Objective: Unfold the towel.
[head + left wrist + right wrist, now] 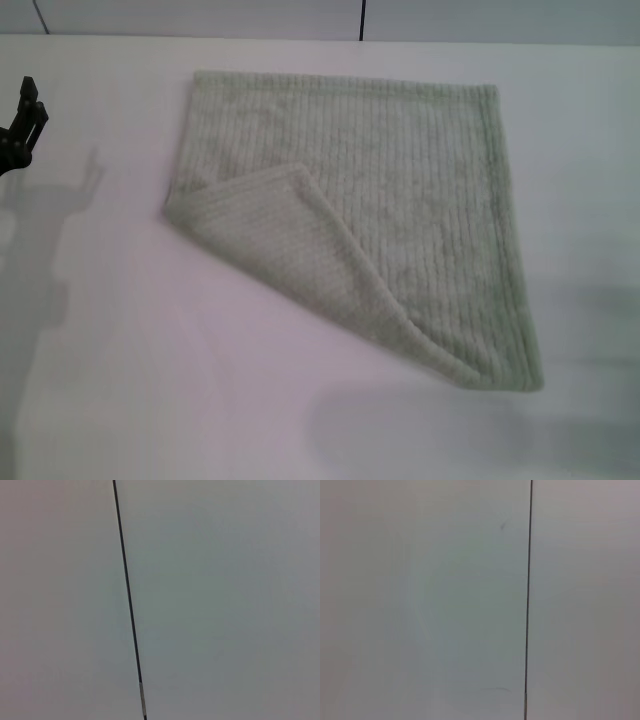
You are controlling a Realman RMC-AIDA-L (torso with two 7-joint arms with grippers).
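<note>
Towel lies flat on the white table in the middle of the head view, ribbed face up, with one corner flap folded diagonally over it so that the waffle underside shows. The fold crease runs from the near-right corner toward the left edge, and the tip of the flap points toward the far side, roughly at the centre of the cloth.

Left end effector hangs at the far left edge of the head view, well apart from the towel and raised above the table; its fingers are open, and it holds nothing that I can see. The right end effector does not appear in any view. Both wrist cameras show only a pale wall panel with a dark seam, so neither arm faces the cloth.

I judge the unfolding not yet begun. The towel lies to the right of the left end effector, and the flap sits on the towel's left, near side, so the left arm is the nearer one. The coming move, as I read it, is to take the flap's tip and draw it back across the crease, toward the near left.
</note>
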